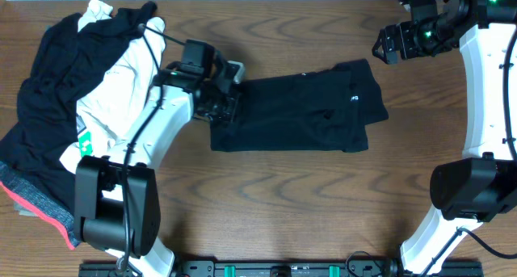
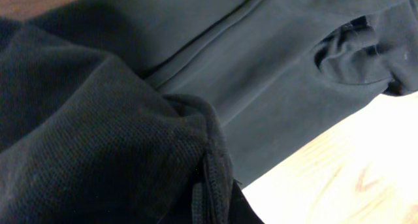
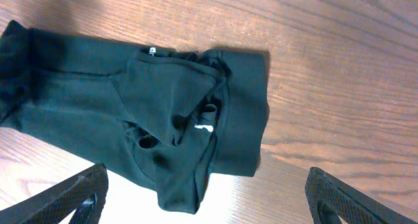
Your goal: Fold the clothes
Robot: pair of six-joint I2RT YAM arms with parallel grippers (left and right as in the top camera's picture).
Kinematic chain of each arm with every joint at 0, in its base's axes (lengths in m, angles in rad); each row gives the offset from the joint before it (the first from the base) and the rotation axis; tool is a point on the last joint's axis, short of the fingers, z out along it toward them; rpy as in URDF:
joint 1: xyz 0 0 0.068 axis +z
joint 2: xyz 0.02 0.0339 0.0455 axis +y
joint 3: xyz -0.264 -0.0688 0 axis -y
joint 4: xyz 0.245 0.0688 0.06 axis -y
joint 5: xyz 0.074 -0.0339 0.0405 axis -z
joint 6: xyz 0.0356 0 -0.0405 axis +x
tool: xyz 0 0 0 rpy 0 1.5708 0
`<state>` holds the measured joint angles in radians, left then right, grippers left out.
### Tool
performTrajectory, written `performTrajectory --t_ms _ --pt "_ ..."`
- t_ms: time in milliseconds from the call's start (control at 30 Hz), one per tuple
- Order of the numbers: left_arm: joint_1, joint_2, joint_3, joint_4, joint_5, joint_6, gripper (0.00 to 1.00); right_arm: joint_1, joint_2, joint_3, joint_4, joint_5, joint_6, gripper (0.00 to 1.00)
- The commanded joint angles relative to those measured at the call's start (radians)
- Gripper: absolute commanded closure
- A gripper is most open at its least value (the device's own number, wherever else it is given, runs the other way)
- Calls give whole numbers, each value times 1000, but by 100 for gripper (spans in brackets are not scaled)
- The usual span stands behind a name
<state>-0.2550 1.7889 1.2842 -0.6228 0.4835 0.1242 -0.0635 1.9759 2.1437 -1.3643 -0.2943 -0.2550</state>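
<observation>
Black shirt [image 1: 299, 115] lying on desk [image 1: 323, 212]; left hand [image 1: 220, 99] closed at its left edge, right hand [image 1: 381, 47] wide, well apart.

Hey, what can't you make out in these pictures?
- Overhead: left gripper fingertips, hidden under its own body on the black shirt.
- Overhead: clothes pile, cut off by the left edge.
- Right wrist: shirt's white logo, too small to read.

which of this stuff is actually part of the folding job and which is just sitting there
For the job: black shirt, white top, other black pieces, coral-edged piece, left gripper on the shirt's edge.
Just there: wooden table, black rail along the front.
</observation>
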Motion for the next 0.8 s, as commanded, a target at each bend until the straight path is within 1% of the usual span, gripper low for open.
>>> performTrajectory --t_ms 0,433,467,533,567,767 --pt "-35 19 -3 27 -40 -11 94 -8 6 6 -2 2 -16 5" --pt "-93 71 -3 87 -50 -33 94 -8 6 6 -16 2 -16 5" --pt "-97 76 -3 91 -50 -35 85 -8 6 6 -16 2 -16 5" --pt "-110 79 -3 101 -50 -36 10 -8 6 6 -16 2 -16 5" --pt "-118 79 -3 107 -50 -36 2 -8 6 6 -15 2 -16 5" --pt "-162 79 -3 143 -50 -37 2 -8 6 6 -4 2 -15 5"
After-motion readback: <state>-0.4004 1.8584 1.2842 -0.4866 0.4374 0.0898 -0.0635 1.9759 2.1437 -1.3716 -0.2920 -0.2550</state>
